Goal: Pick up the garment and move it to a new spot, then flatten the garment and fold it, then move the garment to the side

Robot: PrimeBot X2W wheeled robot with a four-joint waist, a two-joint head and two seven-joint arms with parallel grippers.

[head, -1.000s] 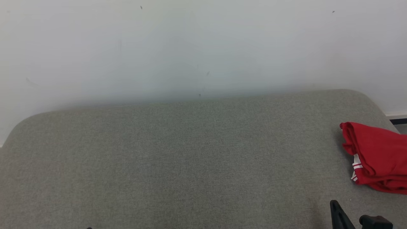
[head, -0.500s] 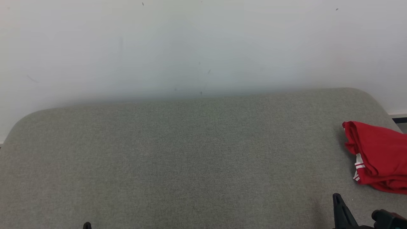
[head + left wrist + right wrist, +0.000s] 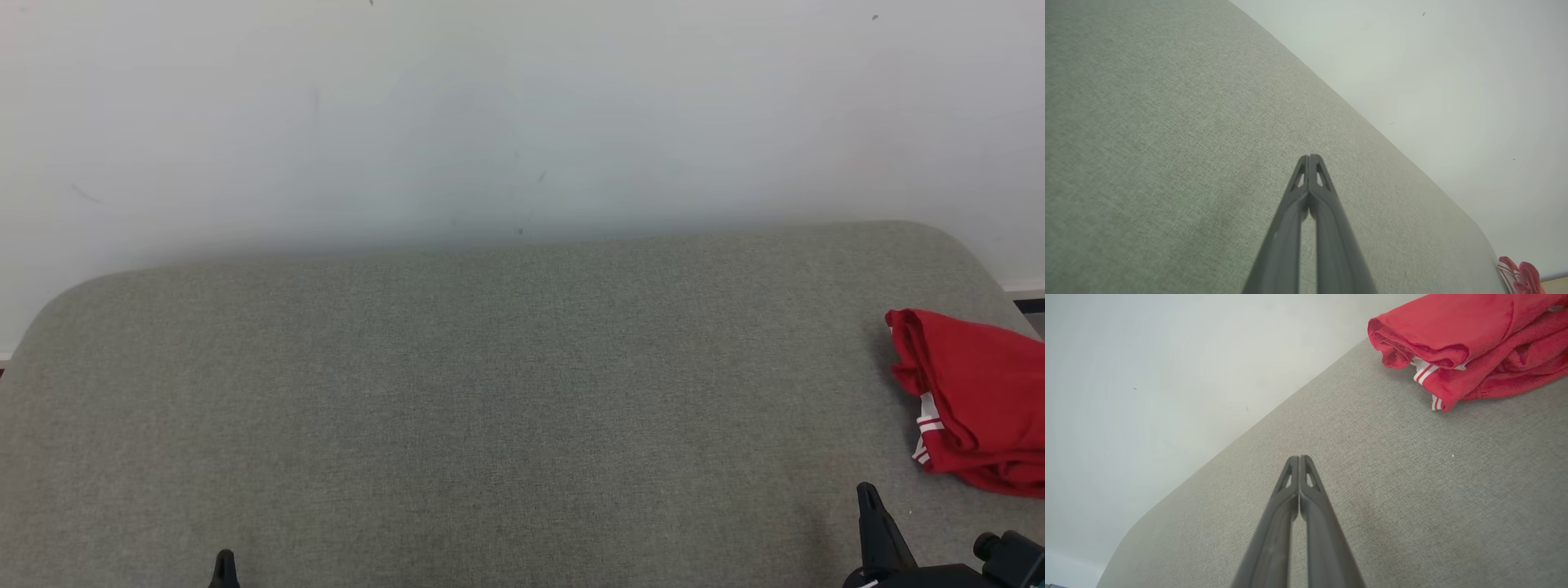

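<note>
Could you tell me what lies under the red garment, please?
The red garment lies bunched on the grey fabric surface. Anything beneath its folds is hidden.

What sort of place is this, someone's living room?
Hard to say for sure; probably a plain indoor room, perhaps a test space. A wide grey fabric-covered cushion sits against a bare white wall, and a bundled red garment lies at its right end.

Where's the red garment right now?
In the head view the red garment lies bunched at the far right of the grey padded surface, just ahead of the shut right hand and clear of it.
</note>
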